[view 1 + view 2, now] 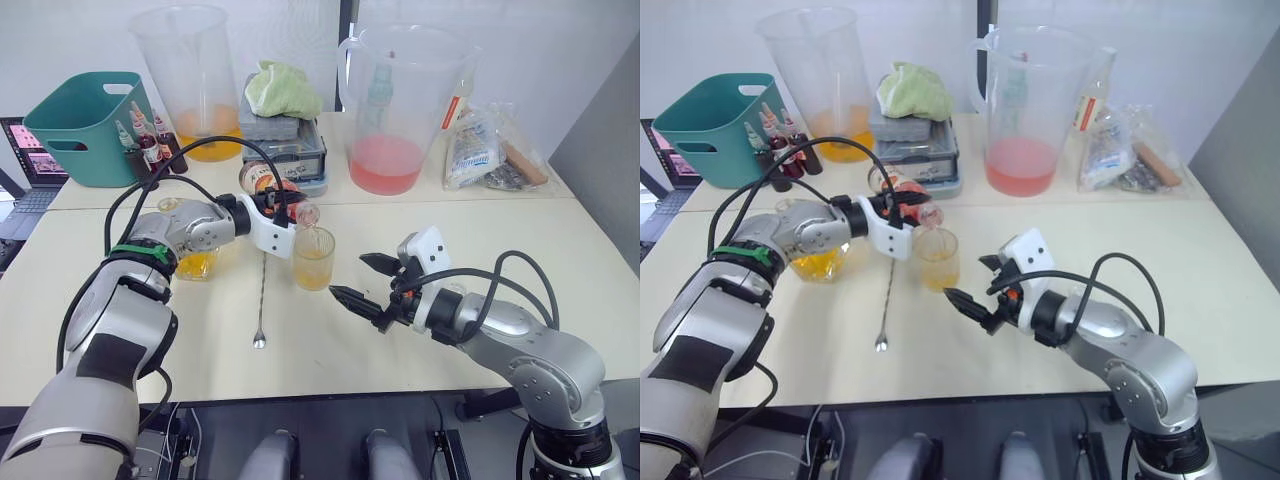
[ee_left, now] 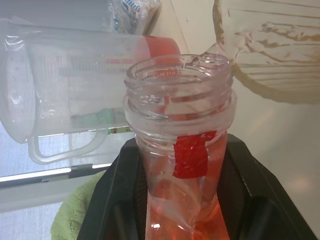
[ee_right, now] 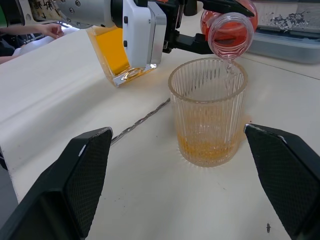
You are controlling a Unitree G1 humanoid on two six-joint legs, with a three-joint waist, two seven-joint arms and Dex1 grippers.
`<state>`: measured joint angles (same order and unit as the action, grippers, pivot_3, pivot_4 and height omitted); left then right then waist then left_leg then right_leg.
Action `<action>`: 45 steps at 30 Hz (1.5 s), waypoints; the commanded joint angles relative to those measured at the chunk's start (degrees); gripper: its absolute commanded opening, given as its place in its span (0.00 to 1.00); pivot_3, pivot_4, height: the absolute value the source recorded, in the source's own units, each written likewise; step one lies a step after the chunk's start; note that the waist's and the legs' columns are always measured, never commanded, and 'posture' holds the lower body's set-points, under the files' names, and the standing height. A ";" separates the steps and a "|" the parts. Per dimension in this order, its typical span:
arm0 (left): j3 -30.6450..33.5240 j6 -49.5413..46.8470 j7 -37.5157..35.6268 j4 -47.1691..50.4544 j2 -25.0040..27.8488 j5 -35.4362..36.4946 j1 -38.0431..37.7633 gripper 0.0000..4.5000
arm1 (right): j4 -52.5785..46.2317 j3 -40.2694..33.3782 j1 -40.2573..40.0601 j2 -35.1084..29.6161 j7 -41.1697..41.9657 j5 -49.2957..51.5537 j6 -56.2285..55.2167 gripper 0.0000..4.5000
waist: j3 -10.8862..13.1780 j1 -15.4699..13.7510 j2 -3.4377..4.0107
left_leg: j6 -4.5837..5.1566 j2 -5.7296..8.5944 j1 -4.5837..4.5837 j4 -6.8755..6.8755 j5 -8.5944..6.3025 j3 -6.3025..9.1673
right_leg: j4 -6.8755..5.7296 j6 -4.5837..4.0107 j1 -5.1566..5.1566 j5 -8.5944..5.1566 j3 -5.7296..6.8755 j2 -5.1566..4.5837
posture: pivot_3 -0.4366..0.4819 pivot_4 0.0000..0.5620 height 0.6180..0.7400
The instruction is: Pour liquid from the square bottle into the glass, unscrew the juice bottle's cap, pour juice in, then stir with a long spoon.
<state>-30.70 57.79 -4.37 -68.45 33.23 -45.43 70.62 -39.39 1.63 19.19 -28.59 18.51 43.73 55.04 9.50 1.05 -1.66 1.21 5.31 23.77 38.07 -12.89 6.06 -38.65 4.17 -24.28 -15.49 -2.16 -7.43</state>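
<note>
My left gripper (image 1: 283, 205) is shut on the juice bottle (image 2: 180, 150), which lies tilted with its open mouth (image 3: 231, 31) over the glass (image 1: 313, 258). A thin stream of pinkish juice (image 3: 230, 67) runs into the glass, which holds a little yellow-orange liquid (image 3: 205, 147) at its bottom. The square bottle (image 1: 197, 262) stands behind my left forearm, left of the glass. The long spoon (image 1: 262, 300) lies flat on the table between the square bottle and the glass. My right gripper (image 1: 347, 275) is open, a short way right of the glass. The cap is out of view.
Along the back stand a teal basket (image 1: 85, 125), dropper bottles (image 1: 150, 145), a big jug with orange liquid (image 1: 190, 70), a green cloth (image 1: 282, 90) on boxes, a pitcher of pink liquid (image 1: 395, 100) and plastic bags (image 1: 485, 145). A person's hand (image 3: 47, 30) rests at the table's left.
</note>
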 commanded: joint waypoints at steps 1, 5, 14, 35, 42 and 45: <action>-0.09 1.11 3.02 1.41 0.94 -0.56 3.04 0.32 | -2.31 -1.17 0.42 -0.20 -0.01 0.74 -0.27 1.00 | 0.00 0.00 0.00 | 0.00 0.00 0.00 0.00 0.00 0.00 | 0.00 0.00 0.00 0.00 0.00 0.00 | 0.48 0.27 1.00; -0.09 0.99 3.35 0.99 0.77 -0.39 3.17 0.32 | -2.40 -1.36 0.33 -0.28 -0.03 1.02 -0.26 1.00 | 0.00 0.01 0.00 | 0.00 0.00 0.00 0.01 0.00 0.00 | 0.00 0.00 0.00 0.00 0.00 0.00 | 0.48 0.27 1.00; -0.82 0.77 4.71 0.91 0.83 -1.45 3.62 0.32 | -2.48 -1.40 0.31 -0.28 0.05 1.30 -0.04 1.00 | 0.00 0.00 0.00 | 0.00 0.00 0.00 0.02 0.00 0.00 | -0.02 0.00 0.00 0.00 0.00 0.00 | 0.48 0.27 1.00; 8.65 0.55 -15.69 0.11 -2.66 17.81 -0.37 0.32 | -1.94 -1.88 0.65 -1.18 0.52 1.16 -0.06 1.00 | 0.00 0.18 0.00 | 0.03 0.00 0.01 0.17 -0.02 0.00 | -0.15 0.00 -0.01 0.00 0.01 0.00 | 0.48 0.27 1.00; 19.21 -8.47 -34.81 2.55 -5.55 35.67 -0.39 0.32 | -1.45 -2.17 0.99 -1.62 0.90 1.16 -0.30 1.00 | 0.00 0.25 0.00 | 0.08 -0.02 0.06 0.34 -0.05 0.02 | -0.22 0.00 -0.01 0.00 0.02 0.00 | 0.48 0.27 1.00; 23.73 -16.02 -42.06 5.55 -6.07 42.63 0.18 0.32 | -1.16 -2.25 1.24 -1.80 1.08 1.16 -0.27 1.00 | 0.00 0.66 0.00 | 0.10 -0.03 0.07 0.37 -0.06 0.03 | -0.24 0.00 -0.02 0.00 0.04 0.00 | 0.48 0.27 1.00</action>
<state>-10.79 44.72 -43.65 -67.04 26.66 -8.37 68.52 -39.65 1.05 19.37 -30.07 19.12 44.10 55.22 9.50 1.71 -1.66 1.31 5.25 23.84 38.45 -12.96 6.09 -38.91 4.18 -24.29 -15.49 -2.12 -7.43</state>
